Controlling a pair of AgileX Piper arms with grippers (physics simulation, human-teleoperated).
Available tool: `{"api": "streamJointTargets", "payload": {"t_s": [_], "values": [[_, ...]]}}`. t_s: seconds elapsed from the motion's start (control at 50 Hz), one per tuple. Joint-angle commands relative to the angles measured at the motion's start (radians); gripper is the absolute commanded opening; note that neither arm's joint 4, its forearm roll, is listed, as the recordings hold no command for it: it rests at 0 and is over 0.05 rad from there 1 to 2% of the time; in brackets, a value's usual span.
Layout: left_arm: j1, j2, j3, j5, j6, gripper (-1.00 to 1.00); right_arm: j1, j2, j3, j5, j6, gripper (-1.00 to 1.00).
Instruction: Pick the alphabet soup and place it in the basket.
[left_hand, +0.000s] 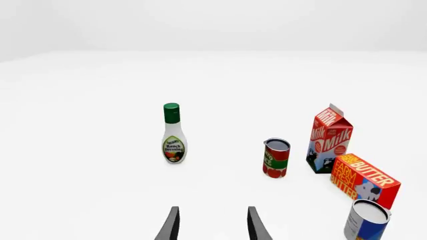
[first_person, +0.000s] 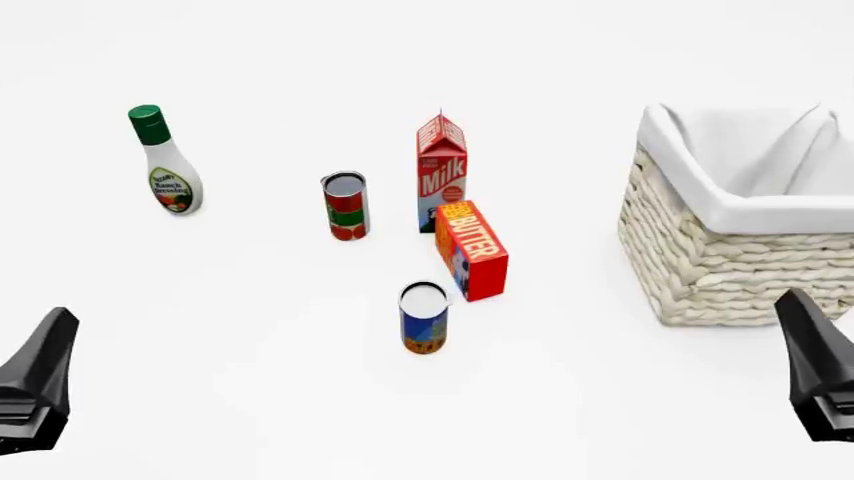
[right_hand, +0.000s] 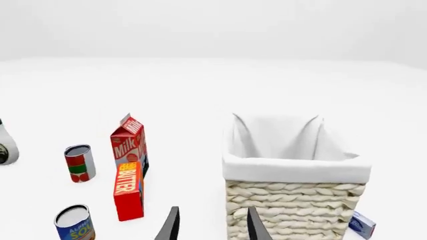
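— Near the middle of the white counter (first_person: 267, 380): small blue-labelled alphabet soup can (first_person: 424, 318) with a silver-white top and orange-yellow band, upright, untouched, just beside the lower end of the red-and-orange butter box (first_person: 474, 250).

— And well off to the right: large cream woven wicker basket (first_person: 727, 265) with white cloth liner, nothing visible inside. Hands?

— Left hand (left_hand: 211, 227) and right hand (right_hand: 211, 225) both low at the near edge, fingers apart, holding nothing. Far from the can, both.

— Risks from here?

— Crowding, mostly. Butter box close against the can on one side, so a wide approach likely to shove the box or tip the can. Red-and-green labelled can (first_person: 344, 205) standing farther back beside the red-and-white milk carton (first_person: 441, 172); similar shape, easy to mistake.

— Anything else?

— Green-capped white ranch dressing bottle (first_person: 166, 165) far left, out of the way. Small blue-and-white box (right_hand: 362, 225) beside the basket, seen only from the right wrist. High basket rim: too low a carry probably clips it.
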Motion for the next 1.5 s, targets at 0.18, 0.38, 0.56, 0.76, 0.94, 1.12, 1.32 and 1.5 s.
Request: {"api": "streamJointTargets", "payload": {"t_s": [0.18, 0.38, 0.56, 0.76, 0.94, 1.12, 1.32, 1.5], "values": [[0.000, 0.000, 0.000, 0.000, 0.000, 1.00, 0.115, 0.102, -0.084, -0.060, -0.027, 1.00], [0.000, 0.000, 0.000, 0.000, 0.000, 1.00, 0.203, 0.207, -0.132, -0.135, -0.048, 1.00], [0.000, 0.000, 0.000, 0.000, 0.000, 1.00, 0.284, 0.345, -0.162, -0.250, -0.060, 1.00], [0.000, 0.000, 0.000, 0.000, 0.000, 1.00, 0.358, 0.484, -0.191, -0.364, -0.071, 1.00], [0.000, 0.000, 0.000, 0.000, 0.000, 1.00, 0.431, 0.644, -0.216, -0.490, -0.073, 1.00], [0.000, 0.000, 0.000, 0.000, 0.000, 1.00, 0.492, 0.763, -0.245, -0.566, -0.077, 1.00], [0.000, 0.000, 0.000, 0.000, 0.000, 1.00, 0.552, 0.878, -0.295, -0.611, -0.096, 1.00], [0.000, 0.000, 0.000, 0.000, 0.000, 1.00, 0.590, 0.962, -0.319, -0.653, -0.089, 1.00]]}}
